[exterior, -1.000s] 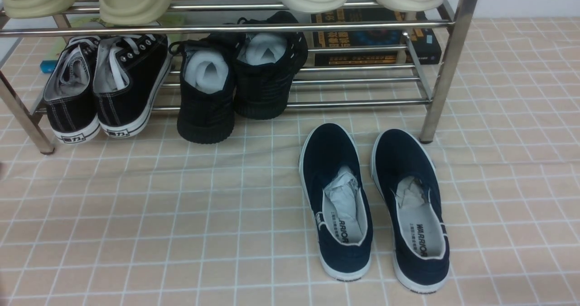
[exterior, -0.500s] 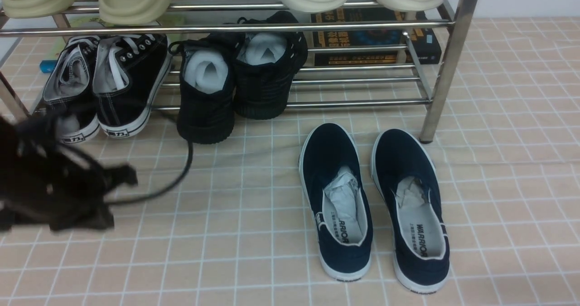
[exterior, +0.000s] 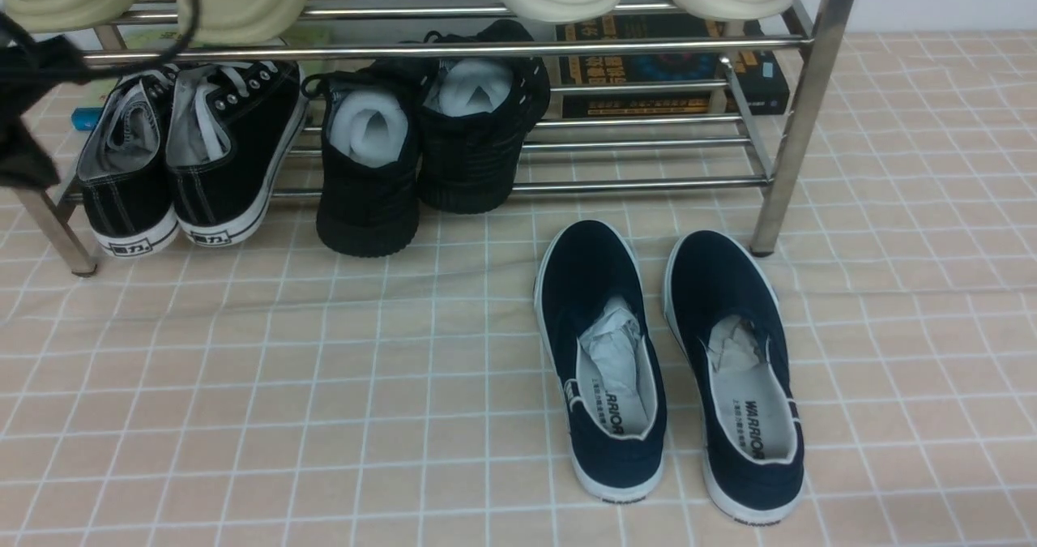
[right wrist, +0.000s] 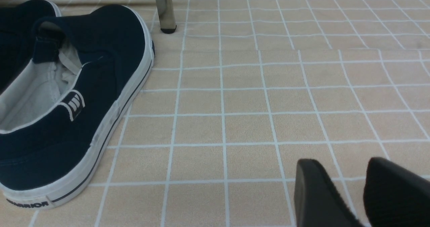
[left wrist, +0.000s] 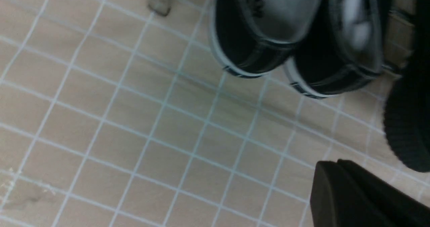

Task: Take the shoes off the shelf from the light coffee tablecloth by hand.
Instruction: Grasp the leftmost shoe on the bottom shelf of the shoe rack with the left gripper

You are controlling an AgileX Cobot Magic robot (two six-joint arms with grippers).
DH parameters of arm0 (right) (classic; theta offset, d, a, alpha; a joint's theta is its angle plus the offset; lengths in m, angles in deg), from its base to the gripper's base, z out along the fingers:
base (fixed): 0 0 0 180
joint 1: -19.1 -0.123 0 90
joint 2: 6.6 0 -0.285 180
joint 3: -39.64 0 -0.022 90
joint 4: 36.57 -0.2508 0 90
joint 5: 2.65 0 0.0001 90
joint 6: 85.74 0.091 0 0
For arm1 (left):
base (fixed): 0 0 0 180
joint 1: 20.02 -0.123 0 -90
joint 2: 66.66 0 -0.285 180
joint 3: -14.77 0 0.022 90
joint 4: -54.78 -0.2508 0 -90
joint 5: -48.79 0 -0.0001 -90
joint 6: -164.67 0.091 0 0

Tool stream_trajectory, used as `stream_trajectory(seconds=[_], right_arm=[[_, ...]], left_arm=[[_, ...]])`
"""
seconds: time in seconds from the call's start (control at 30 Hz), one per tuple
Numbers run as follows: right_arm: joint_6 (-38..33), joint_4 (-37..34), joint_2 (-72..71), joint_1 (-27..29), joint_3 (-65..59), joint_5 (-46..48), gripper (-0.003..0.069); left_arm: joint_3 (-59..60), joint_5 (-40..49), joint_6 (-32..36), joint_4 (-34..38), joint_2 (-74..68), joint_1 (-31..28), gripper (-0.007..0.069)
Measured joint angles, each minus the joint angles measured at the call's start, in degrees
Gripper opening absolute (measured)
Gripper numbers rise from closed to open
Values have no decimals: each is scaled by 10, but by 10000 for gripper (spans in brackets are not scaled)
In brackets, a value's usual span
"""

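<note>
The shoes [exterior: 190, 154] are sitting at the left end of the lower tier of the shelf [exterior: 567, 45], heels facing outward over the light coffee tablecloth [exterior: 324, 385]. The left gripper [exterior: 24, 150] is hovering just beside them, its jaws shut. The right gripper [right wrist: 347, 166] is hanging over the cloth, jaws slightly parted, holding nothing.

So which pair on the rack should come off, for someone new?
Find the chrome shelf on the grid tablecloth. The shoes sit leftmost on its lower tier: black canvas, white laces and soles, unlike the all-black paper-stuffed pair beside them.
</note>
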Motion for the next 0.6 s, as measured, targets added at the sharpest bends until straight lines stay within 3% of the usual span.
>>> stream_trajectory(seconds=[0.13,0.37,0.47,0.6], right_arm=[[0,0,0,0,0,0,239],[0,0,0,0,0,0,239],[0,0,0,0,0,0,239],[0,0,0,0,0,0,239]], left_arm=[[-23,3,10,13,-44,-14,11],[-31,-120,12,-35,-58,-15,40],[-31,-131,12,-37,-70,-15,70],[-31,-133,12,-28,-97,-15,164]])
